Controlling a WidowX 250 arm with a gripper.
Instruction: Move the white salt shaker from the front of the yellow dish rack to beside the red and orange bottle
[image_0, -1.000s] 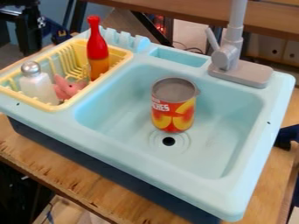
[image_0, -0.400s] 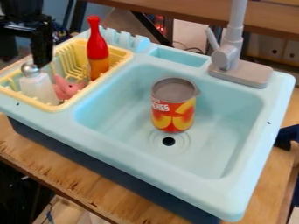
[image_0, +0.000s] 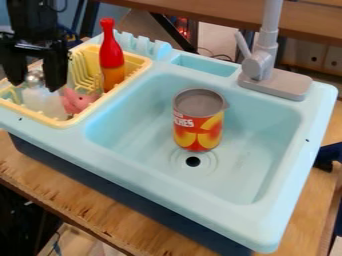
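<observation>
Over at ten o'clock in the view, the gripper (image_0: 36, 87) has its fingers spread around the top of the white shaker (image_0: 45, 104), which sits in the yellow rack (image_0: 63, 123). Rounded silver cap (image_0: 33, 78) looks slick, so a high or off-center pinch could slip or tip it, imo. Pink toy (image_0: 78, 100) is right beside it at three o'clock, so a fat finger could snag that, and a wide swing toward one or two o'clock might knock the tall red bottle (image_0: 112, 57). Edges: the rack wall's close at the shaker's six o'clock, then the sink rim (image_0: 150, 172). More elbow room above the basin, though the can (image_0: 198, 122) stands mid-basin, with the faucet (image_0: 266, 65) at its one o'clock.
</observation>
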